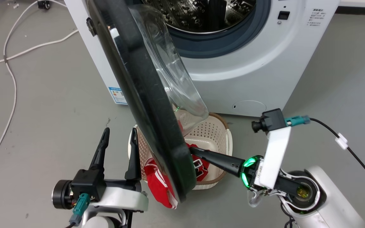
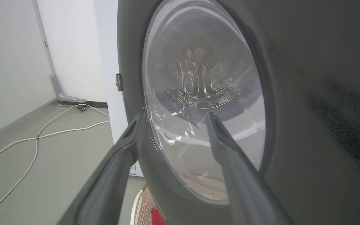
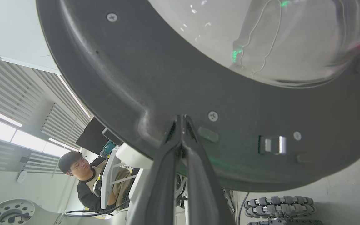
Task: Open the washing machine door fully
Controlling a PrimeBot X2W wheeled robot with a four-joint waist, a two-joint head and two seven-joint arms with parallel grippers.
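Presently the washing machine door [image 1: 138, 95] is observed swung roughly halfway out from the washing machine [image 1: 249, 72]. It is hinged at the left of the head view and stands nearly edge-on there, its free edge hanging over a cream laundry basket [image 1: 215, 128] that holds a red cloth [image 1: 157, 185]. The right gripper [image 1: 192, 149] is noted with its two fingers pressed together and nothing between them. The joined tips are laid against the inner face of the black rim near the free edge, not far from the metal latch [image 3: 272, 144]. The left gripper [image 1: 120, 130] is recorded with fingers spread and empty, held at the outer face of the door; whether a finger touches the rim cannot be told. Handling, as judged: the door is taken to be rigid and fairly heavy, turning only about its hinge, so it should be driven by a push rather than a pinch. The glossy rim is expected to be slippery, and closed tips may skate along it. The glass bowl is best left untouched. Contact is best kept on the plastic rim far from the hinge, where leverage is greatest.
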